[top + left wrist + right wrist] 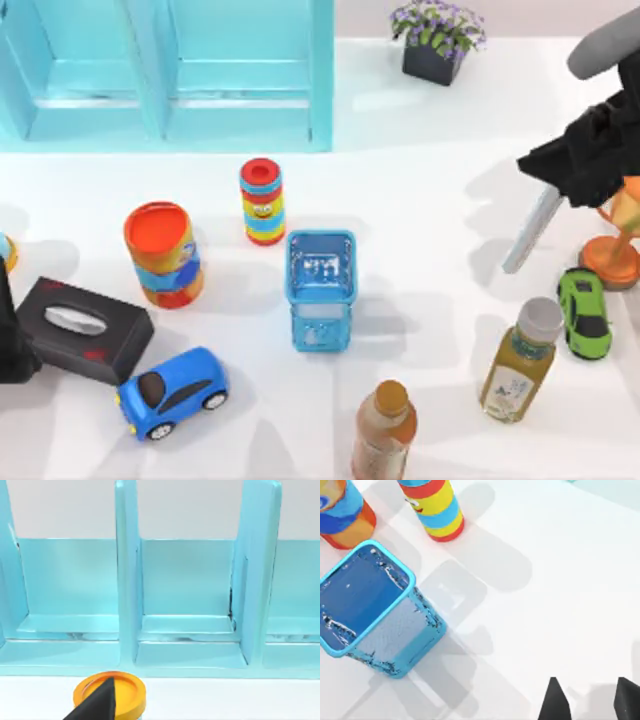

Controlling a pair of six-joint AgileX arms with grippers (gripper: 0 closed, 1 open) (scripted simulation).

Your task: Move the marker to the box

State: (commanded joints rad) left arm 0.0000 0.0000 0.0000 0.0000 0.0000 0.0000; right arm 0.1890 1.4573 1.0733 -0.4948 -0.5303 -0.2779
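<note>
My right gripper (578, 160), a black two-finger claw, is hanging raised over the table's right side and clamping the slim silvery-grey marker (530, 235), which is slanting down from it. The marker is staying well apart from the blue mesh box (320, 290) at centre, with a small green toy car (584, 312) lying near it. My left arm (10, 335) is sitting parked at the left edge.

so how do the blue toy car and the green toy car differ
The blue toy car looks bigger and rounder in the top view; the green toy car is slimmer and lower, like a sports car. The blue toy car sits at the table's front left beside the black tissue box, angled across the table; the green toy car is at the right, near the bottle with the grey cap, pointing roughly front to back. Both stand on their wheels, untouched.
</note>
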